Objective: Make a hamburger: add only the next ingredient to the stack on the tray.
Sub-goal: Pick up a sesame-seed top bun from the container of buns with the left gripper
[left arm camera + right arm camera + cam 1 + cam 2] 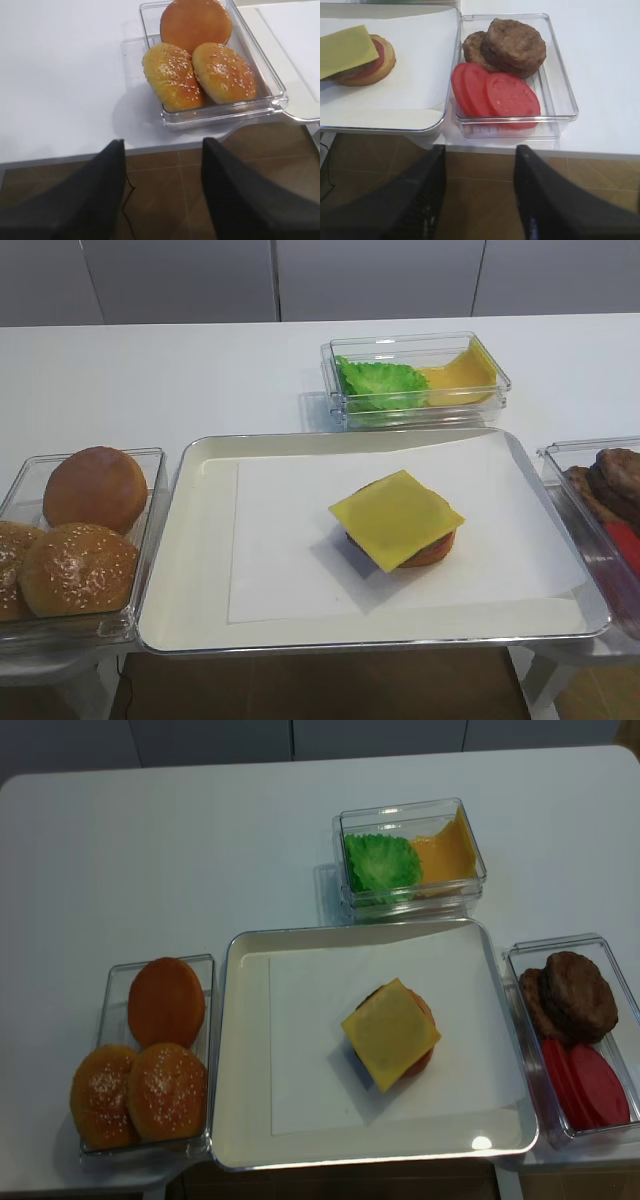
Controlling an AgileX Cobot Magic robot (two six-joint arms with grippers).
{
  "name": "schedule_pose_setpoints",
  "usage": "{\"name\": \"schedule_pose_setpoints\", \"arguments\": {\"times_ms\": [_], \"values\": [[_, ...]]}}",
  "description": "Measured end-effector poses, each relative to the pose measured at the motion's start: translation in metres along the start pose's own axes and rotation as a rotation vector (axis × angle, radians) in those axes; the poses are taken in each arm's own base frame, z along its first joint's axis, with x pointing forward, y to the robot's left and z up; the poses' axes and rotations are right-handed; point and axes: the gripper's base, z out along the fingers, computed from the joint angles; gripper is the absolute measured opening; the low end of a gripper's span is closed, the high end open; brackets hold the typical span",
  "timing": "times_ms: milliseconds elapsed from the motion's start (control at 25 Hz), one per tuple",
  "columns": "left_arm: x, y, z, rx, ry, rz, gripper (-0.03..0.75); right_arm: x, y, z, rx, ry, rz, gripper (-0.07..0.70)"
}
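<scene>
The white table (200, 840) carried everything. At its front edge sat the metal tray (240, 1120), lined with white paper (310, 1050), and on the paper stood the stack (391, 1034): a yellow cheese slice over a dark patty and an orange-brown bun base, with a red layer showing under the cheese in the right wrist view.

Left of the tray was a clear box of buns (115, 982) holding a smooth seedless bun (166, 1001) at the back and two sesame bun tops (167, 1090) side by side at the front, touching each other. Behind the tray, a clear box (410, 855) held green lettuce (380, 863) and loose cheese (445, 855). Right of the tray, another clear box (515, 960) held patties (578, 995) and tomato slices (590, 1085).

The left gripper (162, 195) hung off the table's front edge, just short of the bun box, fingers spread and holding nothing. The right gripper (479, 200) likewise stood apart and unloaded before the patty box.
</scene>
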Motion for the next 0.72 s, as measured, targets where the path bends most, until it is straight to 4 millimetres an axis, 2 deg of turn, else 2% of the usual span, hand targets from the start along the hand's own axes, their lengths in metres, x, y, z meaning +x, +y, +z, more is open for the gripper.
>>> {"name": "schedule_pose_setpoints", "arguments": {"times_ms": [720], "values": [[-0.0004,-0.0002,-0.0005,0.002,-0.002,-0.004,0.380,0.0000,0.0000,0.0000,0.000,0.000,0.000,0.334]]}}
